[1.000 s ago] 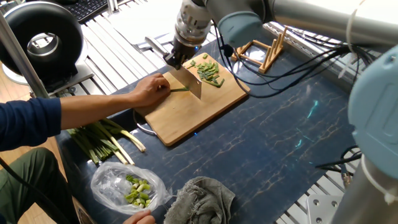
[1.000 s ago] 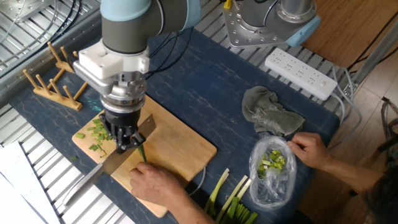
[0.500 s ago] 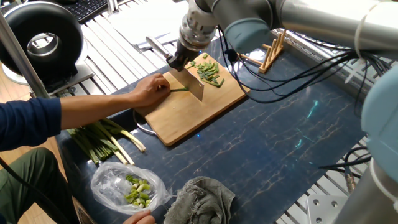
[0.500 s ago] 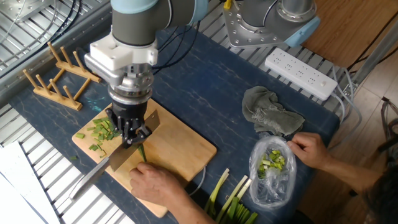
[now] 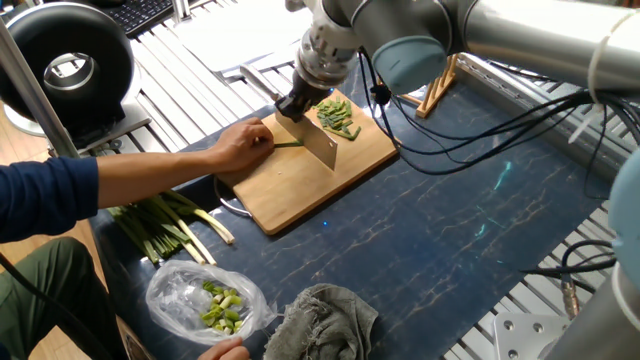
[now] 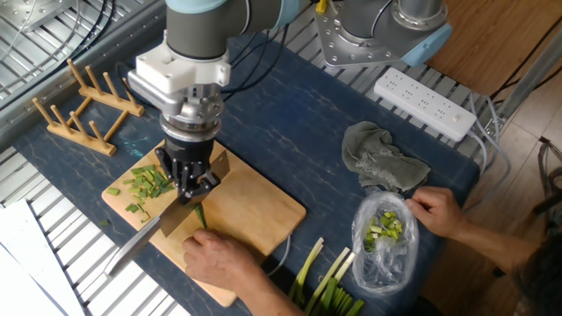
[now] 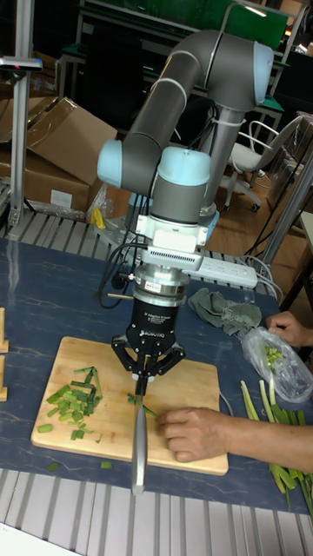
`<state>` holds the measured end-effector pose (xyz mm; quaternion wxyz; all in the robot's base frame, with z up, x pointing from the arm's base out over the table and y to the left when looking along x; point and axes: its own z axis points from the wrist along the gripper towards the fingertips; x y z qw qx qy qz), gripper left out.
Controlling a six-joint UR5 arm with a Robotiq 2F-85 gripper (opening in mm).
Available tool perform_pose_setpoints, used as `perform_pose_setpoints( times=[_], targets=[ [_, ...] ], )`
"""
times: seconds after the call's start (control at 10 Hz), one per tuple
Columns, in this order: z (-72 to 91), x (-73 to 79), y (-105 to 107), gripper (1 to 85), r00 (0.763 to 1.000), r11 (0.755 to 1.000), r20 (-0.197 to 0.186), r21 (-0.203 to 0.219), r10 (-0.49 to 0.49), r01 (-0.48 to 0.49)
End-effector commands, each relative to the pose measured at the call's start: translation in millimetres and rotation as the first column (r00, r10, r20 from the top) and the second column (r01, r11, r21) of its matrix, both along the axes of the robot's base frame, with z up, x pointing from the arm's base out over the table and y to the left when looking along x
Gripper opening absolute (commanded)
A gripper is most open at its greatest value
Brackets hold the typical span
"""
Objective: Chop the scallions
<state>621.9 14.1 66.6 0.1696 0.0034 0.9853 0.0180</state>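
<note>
Your gripper (image 6: 195,186) is clamping its jaws on the top of a knife's blade, tilted down over the wooden cutting board (image 5: 330,175). The scallions (image 5: 288,144) are lying on the board as a thin green stalk, one end under a person's hand (image 5: 243,146) and the other at the blade. Cut green bits (image 7: 76,404) are sitting piled on the board's far side of the knife. You are also seeing a thicker stalk bundle (image 5: 165,225), a clear bag (image 6: 384,241) held by another hand (image 6: 436,211), a grey cloth (image 6: 379,162) and a wooden rack (image 6: 77,110) on the table (image 5: 450,240).
</note>
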Motion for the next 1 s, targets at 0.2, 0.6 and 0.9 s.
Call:
perform_pose_setpoints(
  times=[0.2,0.6,0.9],
  targets=[
    [5.9,-20.6,-1,1.3,1.0,1.0,-0.031,-0.006,0.002,-0.002],
    [3.6,-42.1,-1,1.3,0.998,1.0,-0.057,-0.021,0.015,-0.016],
    [2.4,-50.1,-3,1.3,0.996,0.999,-0.082,-0.035,0.027,-0.03]
  ],
)
